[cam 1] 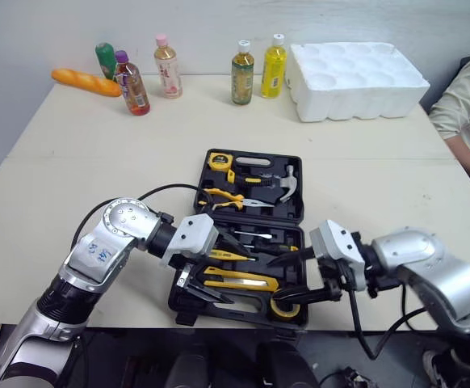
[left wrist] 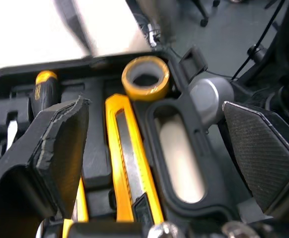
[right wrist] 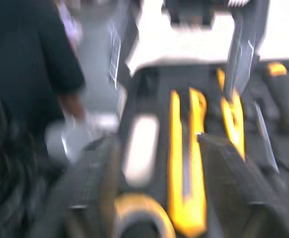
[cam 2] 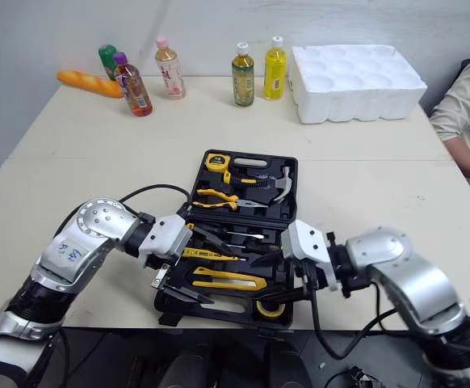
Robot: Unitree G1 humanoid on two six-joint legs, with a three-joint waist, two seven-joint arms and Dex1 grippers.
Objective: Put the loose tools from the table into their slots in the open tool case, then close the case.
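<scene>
The black tool case (cam 1: 302,212) lies open near the table's front edge. Its far half holds a tape measure (cam 1: 218,160), pliers (cam 1: 227,196) and a hammer (cam 1: 287,186). A yellow utility knife (cam 1: 239,281), a yellow-handled screwdriver (cam 1: 223,255) and a yellow tape roll (cam 1: 285,307) lie in the near half. My left gripper (cam 1: 211,271) hangs open over the near half's left side; in its wrist view the knife (left wrist: 127,153) and the case handle (left wrist: 179,153) sit between its fingers. My right gripper (cam 1: 293,279) is half open and closing at the near right, just above the tape roll.
Several drink bottles (cam 1: 242,73) and a bread loaf (cam 1: 86,82) stand along the table's far edge. A white foam tray (cam 1: 356,78) sits at the far right. A person's sleeve (cam 1: 465,109) shows at the right edge. The case's near side sits at the table's front edge.
</scene>
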